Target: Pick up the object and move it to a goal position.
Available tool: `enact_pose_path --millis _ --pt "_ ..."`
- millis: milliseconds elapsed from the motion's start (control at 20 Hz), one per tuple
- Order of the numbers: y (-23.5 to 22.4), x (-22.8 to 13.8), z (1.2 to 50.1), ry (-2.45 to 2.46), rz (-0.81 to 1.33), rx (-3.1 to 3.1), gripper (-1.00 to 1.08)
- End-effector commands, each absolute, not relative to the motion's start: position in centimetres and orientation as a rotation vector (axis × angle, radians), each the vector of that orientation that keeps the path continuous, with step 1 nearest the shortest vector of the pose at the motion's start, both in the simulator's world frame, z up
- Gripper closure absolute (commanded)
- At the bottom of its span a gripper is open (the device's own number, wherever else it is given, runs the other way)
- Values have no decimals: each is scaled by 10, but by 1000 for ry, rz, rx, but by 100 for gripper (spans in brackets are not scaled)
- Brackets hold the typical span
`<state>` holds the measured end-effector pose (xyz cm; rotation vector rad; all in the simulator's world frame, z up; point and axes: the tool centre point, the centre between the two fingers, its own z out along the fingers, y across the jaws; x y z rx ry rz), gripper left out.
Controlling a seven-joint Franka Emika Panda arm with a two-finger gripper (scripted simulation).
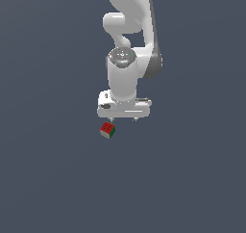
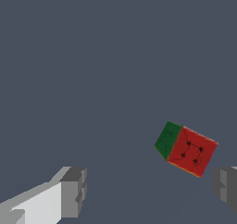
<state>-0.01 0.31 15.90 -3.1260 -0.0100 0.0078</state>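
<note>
Clearly the gripper (image 2: 150, 190) gapes wide, empty, with the cube (image 2: 187, 148) free near 1 finger.

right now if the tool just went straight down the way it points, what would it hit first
Probably the cube. The tool is open, and the cube sits off its centreline, near one finger, so that finger may clip it; depth is unclear.

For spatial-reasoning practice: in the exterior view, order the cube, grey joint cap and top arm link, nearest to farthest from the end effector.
1. Small red-and-green cube, just below the end effector, toward the exterior view's left.
2. Round grey joint cap, above it.
3. White curved arm link, topmost.
</note>
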Motion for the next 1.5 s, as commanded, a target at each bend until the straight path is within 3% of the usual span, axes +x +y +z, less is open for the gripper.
enact_pose_path --millis 0,500,1450 --pt "3 0 159 -10 8 -3126 -92" --pt "18 12 182 -7 -60 -3117 -92" --pt "-2 8 162 -316 -47 -3115 -92"
